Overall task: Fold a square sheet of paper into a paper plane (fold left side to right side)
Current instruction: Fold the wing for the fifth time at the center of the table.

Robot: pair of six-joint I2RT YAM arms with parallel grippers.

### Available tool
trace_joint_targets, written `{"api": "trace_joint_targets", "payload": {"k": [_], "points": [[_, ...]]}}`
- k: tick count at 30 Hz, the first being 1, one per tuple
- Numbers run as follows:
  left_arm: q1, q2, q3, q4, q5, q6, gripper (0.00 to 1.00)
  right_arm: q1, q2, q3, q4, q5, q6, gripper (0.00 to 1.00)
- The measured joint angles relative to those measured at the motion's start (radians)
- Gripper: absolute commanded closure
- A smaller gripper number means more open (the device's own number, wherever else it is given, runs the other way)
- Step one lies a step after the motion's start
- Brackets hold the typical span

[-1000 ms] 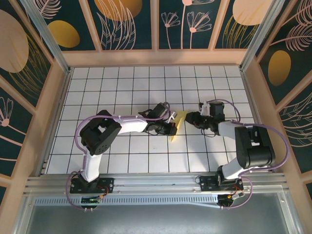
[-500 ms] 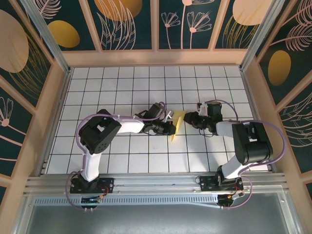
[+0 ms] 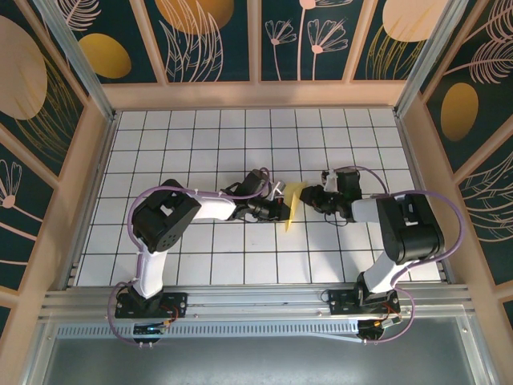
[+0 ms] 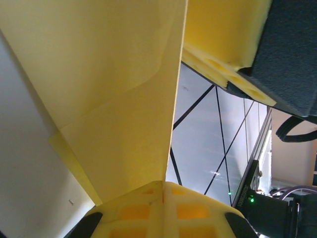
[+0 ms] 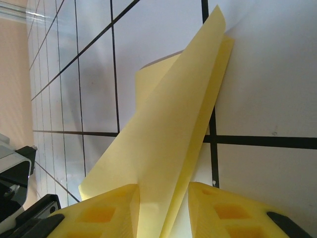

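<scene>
Paper: the pale-yellow paper (image 3: 293, 204) is seen as a narrow, tapering piece with layered flaps, not as a flat square; it is held on edge between the two sets of jaws, and its far tip is seen close to the tiled table (image 3: 240, 144)
Left gripper: the left gripper (image 4: 163, 196) is closed, its foam pads pressed together, and one end of the paper is clamped at the seam between them; the sheet rises straight out ahead of these jaws
Right gripper: the right gripper (image 5: 163, 193) is set astride the other end with its jaws partly apart; the paper passes between the yellow pads (image 5: 104, 213), and a sliver of table is seen between the sheet and one pad, so no firm pinch is shown
Done so far: several folds are judged to be made, since overlapping layers and a long crease running to a point are visible ahead of the right jaws
Left to do: a lengthwise fold is judged to be under way; the layers are not pressed flat, no spread wings are seen, and whether this is the last crease cannot be told
Stage: late in the task, by estimate
</scene>
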Motion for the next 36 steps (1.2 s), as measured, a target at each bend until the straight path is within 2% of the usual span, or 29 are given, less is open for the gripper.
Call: {"api": "trace_joint_targets", "payload": {"k": [23, 36], "points": [[0.006, 0.014, -0.026, 0.071, 0.011, -0.056, 1.0, 0.03, 0.055, 0.06, 0.013, 0.043, 0.0, 0.66], [0.006, 0.018, -0.04, 0.078, 0.01, -0.063, 1.0, 0.059, 0.085, 0.127, -0.082, 0.088, -0.019, 0.66]]}}
